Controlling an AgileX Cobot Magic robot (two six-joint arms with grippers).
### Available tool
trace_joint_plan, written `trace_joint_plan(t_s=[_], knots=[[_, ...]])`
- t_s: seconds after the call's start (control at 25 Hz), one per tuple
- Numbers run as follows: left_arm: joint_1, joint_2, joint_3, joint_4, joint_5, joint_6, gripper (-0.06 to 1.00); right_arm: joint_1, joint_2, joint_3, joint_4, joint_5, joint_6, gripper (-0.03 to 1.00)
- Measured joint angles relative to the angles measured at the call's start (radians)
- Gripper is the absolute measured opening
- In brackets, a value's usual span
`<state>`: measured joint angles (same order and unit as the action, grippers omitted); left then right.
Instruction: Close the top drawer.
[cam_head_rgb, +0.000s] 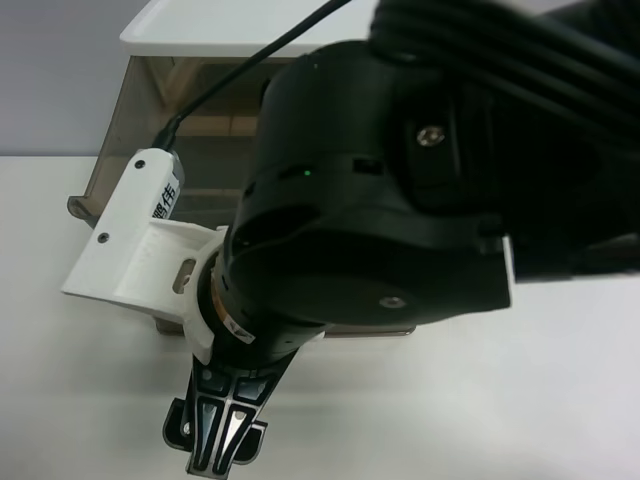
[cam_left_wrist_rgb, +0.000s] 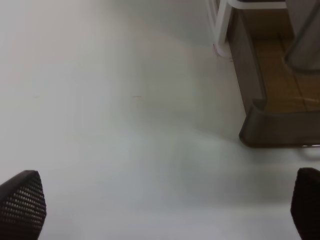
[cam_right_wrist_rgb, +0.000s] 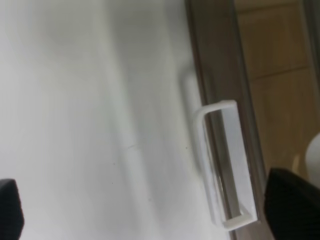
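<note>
White tabletop (cam_head_rgb: 560, 400) runs under everything, with a grey wall behind. In the exterior high view one black arm (cam_head_rgb: 400, 180) of mine blocks most of the scene. The pincer at its end (cam_head_rgb: 225, 430) hangs over the table on the near side of the top drawer (cam_head_rgb: 110, 160), which stands pulled out from under the white cabinet top (cam_head_rgb: 200, 30). Which arm that is, and how far its jaws are spread, I cannot tell from there.

In the right wrist view my right pincer (cam_right_wrist_rgb: 147, 202) is spread wide and holds nothing. The lower drawer's smoky front faces it. The white loop handle (cam_right_wrist_rgb: 204, 160) lies between my two fingers, much nearer one finger (cam_right_wrist_rgb: 292, 205) than the other, and I see no contact.

In the left wrist view my left pincer (cam_left_wrist_rgb: 165, 202) is also wide and empty over bare table, with a brown drawer corner (cam_left_wrist_rgb: 270, 130) just beyond one finger.

As I judge it, the main risk is an off-centre push. If I press with the finger beside the handle and not square on the front, the drawer may skew and bind before it seats. A fingertip could also slip inside the loop and snag when I draw back. The cabinet looks light and the table smooth, so a hard shove might slide the whole unit far instead of closing the drawer. With the arm hiding the drawer from above, I would notice any of this late.
</note>
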<state>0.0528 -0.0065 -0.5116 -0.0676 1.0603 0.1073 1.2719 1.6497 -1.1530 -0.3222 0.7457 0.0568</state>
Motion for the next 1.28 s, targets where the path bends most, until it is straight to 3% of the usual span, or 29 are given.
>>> trace_joint_plan(t_s=[0.52,0.84,1.28], knots=[[0.000,0.000,0.000,0.000,0.000,0.000,0.99,0.000,0.000,0.000,-0.227,0.037,0.111,0.94],[0.000,0.000,0.000,0.000,0.000,0.000,0.99,-0.098,0.000,-0.041,-0.251,0.024,0.108,0.94],[0.000,0.000,0.000,0.000,0.000,0.000,0.99,-0.276,0.000,-0.042,-0.193,-0.170,0.064,0.94]])
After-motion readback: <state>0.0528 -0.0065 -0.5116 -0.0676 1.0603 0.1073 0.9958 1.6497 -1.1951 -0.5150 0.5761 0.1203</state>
